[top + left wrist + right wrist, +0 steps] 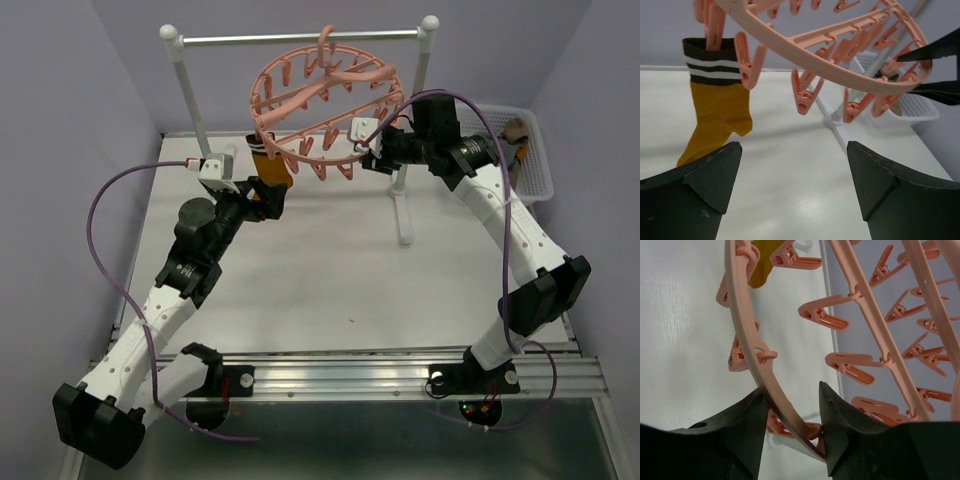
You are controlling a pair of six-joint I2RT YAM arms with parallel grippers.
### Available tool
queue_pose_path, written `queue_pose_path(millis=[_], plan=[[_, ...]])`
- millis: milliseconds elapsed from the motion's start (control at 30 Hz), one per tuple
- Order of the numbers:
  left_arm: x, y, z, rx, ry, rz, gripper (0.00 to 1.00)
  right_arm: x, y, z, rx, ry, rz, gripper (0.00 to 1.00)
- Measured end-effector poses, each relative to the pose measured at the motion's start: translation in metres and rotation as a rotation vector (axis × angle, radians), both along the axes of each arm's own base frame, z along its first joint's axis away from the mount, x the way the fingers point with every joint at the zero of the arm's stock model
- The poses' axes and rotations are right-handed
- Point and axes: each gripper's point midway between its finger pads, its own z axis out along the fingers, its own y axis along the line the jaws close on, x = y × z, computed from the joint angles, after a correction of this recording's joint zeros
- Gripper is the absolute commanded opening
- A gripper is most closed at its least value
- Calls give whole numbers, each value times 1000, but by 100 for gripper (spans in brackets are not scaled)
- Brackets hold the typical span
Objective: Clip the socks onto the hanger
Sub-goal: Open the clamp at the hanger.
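The salmon-pink hanger point(325, 100) hangs by its hook from the rail. An orange-mustard sock point(715, 107) with a dark striped cuff hangs from a clip on the ring's left side; it also shows in the top view point(272, 165) and the right wrist view point(760, 267). My left gripper point(795, 172) is open and empty, just below and in front of the sock, also in the top view point(268, 198). My right gripper point(791, 390) is closing on the hanger ring point(747, 345) at its right side, also in the top view point(362, 155). Other socks are out of view.
The white-posted metal rail stand point(300, 38) crosses the back of the table, its right foot point(404, 215) reaching forward. A white mesh basket point(530, 150) stands at the back right with items inside. Many empty clips point(802, 95) dangle from the ring.
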Motion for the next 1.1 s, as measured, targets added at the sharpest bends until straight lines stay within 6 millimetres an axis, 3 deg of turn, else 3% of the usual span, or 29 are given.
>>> queue_pose_path(millis=[267,600,700,867,1100], plan=[[-2,-22,1,46,-53,-205,99,-5,3,11,-20,-53,65,30],[34,-26,-12,57,-32,-387,99,-7,3,9,-42,-69,89,28],[35,-31,-12,51,-42,-434,99,-7,3,9,-49,-75,94,27],[33,-37,-3,47,-74,-473,99,-7,2,8,-59,-81,97,27],[47,-42,9,20,-103,-482,99,-7,1,7,-70,-88,100,27]])
